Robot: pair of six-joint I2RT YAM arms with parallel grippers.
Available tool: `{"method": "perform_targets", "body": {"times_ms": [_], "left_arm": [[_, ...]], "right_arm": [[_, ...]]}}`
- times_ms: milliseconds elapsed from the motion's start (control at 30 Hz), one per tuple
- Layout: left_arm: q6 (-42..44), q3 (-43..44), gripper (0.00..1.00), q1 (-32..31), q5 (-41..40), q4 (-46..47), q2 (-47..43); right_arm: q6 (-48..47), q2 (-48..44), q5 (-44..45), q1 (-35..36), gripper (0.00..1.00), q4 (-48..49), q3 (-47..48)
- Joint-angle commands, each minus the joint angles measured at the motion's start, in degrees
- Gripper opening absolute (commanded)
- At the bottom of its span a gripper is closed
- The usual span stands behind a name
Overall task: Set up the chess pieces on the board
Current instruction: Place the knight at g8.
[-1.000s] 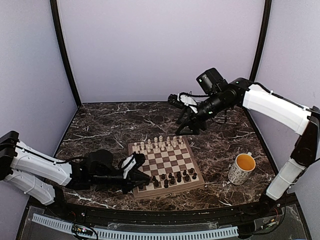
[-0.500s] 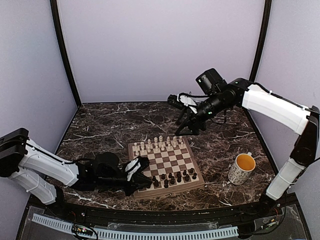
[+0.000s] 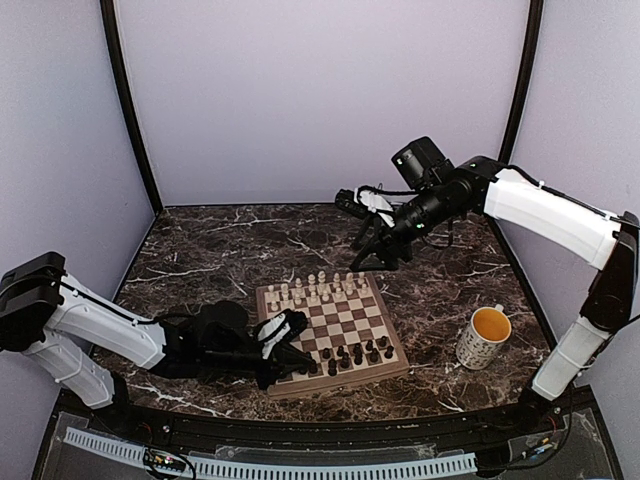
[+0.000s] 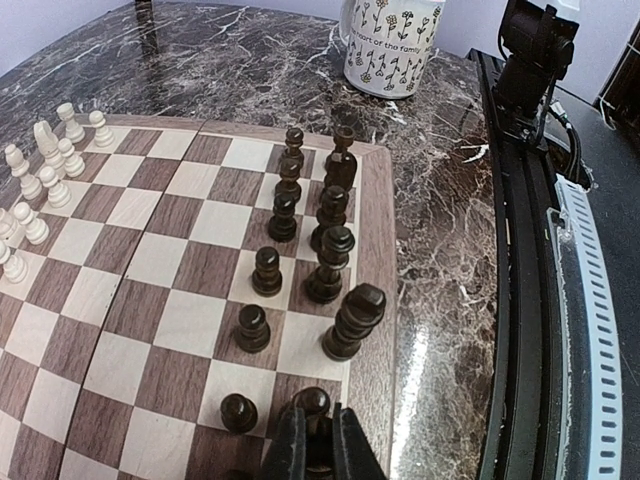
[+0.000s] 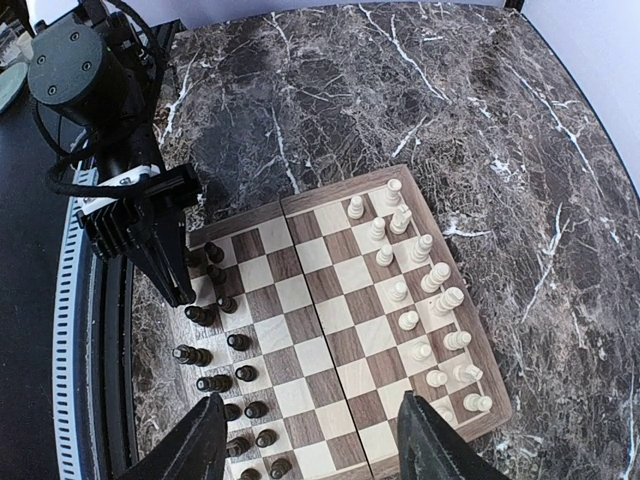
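The board (image 3: 335,322) lies flat on the near middle of the dark marble table (image 3: 220,250), turned a little so that its corners are out of line with the table's edges. The pale pieces (image 3: 320,290) stand in two rows along the board's far edge. The dark pieces (image 3: 350,355) stand along its near edge, less tidily, with some out of line and a few squares bare.

At the near left corner of the board the left gripper (image 3: 297,352) reaches in low from the left. Its fingers (image 4: 290,445) are clenched, with only a slit between them, on one dark piece (image 4: 312,402). That piece stands upright in the back row just inside the wood border, and its round head shows above the fingertips.

The right gripper (image 3: 372,252) hangs in the air above the table just past the board's far edge. It is released, its fingers (image 5: 205,445) spread wide apart with nothing between them.

A speckled mug (image 3: 485,338) with a yellow inside stands upright near the table's right edge, apart from the board's near right corner.
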Motion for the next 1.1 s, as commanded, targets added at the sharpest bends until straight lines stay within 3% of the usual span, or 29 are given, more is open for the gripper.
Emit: {"method": "perform_targets", "body": {"times_ms": [0, 1067], "left_arm": [[0.61, 0.73, 0.02, -0.41, 0.56, -0.59, -0.31], [-0.07, 0.34, 0.05, -0.41, -0.53, -2.08, -0.28]], "right_arm": [[-0.36, 0.16, -1.01, -0.21, 0.59, 1.25, 0.39], [-0.49, 1.45, -1.69, -0.21, 0.60, 0.27, 1.88]]}}
